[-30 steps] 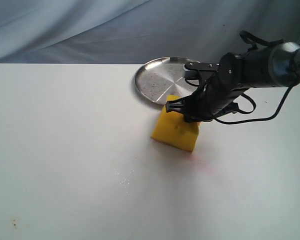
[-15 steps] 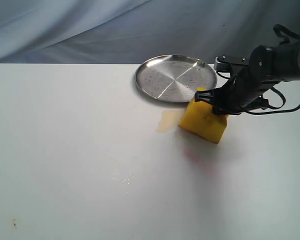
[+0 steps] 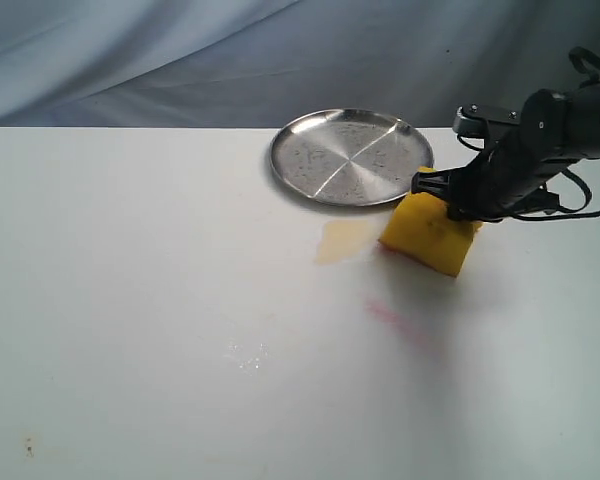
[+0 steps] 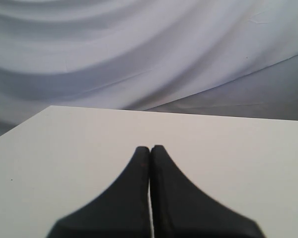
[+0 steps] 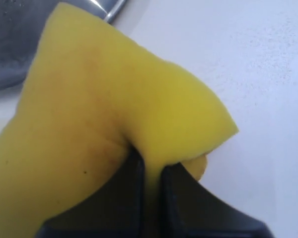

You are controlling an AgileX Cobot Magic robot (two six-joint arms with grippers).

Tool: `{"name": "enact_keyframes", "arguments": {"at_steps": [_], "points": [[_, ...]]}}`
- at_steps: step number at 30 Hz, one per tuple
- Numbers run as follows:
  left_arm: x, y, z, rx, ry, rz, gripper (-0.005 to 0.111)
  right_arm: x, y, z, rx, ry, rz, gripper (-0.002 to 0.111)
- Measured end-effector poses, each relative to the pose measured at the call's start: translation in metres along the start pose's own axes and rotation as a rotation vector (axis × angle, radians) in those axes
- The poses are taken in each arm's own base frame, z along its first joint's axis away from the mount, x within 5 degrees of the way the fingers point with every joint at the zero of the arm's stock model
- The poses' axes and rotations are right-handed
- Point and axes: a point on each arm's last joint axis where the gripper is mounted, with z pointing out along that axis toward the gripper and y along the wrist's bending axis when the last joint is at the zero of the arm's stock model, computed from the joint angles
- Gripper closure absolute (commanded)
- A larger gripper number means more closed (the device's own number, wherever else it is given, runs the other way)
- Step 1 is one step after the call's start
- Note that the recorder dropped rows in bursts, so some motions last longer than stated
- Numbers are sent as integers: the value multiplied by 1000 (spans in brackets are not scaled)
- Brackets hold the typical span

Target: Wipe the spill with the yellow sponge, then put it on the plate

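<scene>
Foam of the yellow sponge (image 5: 89,99) bulges around the right gripper (image 5: 150,166), whose jaws pinch the block's upper edge tightly. Below that pincer the sponge sits tilted, one lower edge on the white table (image 3: 130,300). The plate (image 3: 320,165) lies just beyond the pincer, toward the left of the exterior view. The spill (image 3: 342,238) spreads on the table left of the pincer, just beside the sponge. A pink smear (image 3: 390,315) lies nearer the camera. The left gripper (image 4: 150,148) is pressed together, holding nothing.

Exterior high, wide over table (image 3: 130,300). Left wrist looks across table; right, low and close, shares yellow sponge (image 3: 432,235).
</scene>
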Motion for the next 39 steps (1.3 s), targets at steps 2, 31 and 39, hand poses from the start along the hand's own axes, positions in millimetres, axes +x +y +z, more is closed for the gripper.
{"name": "enact_keyframes", "arguments": {"at_steps": [2,31,39], "points": [[0,0,0,0,0,0,107,-2,5,3,-1,9,-15,108],[0,0,0,0,0,0,107,30,121,4,-154,21,-237,108],[0,0,0,0,0,0,107,41,140,3,-183,28,-302,108]]}}
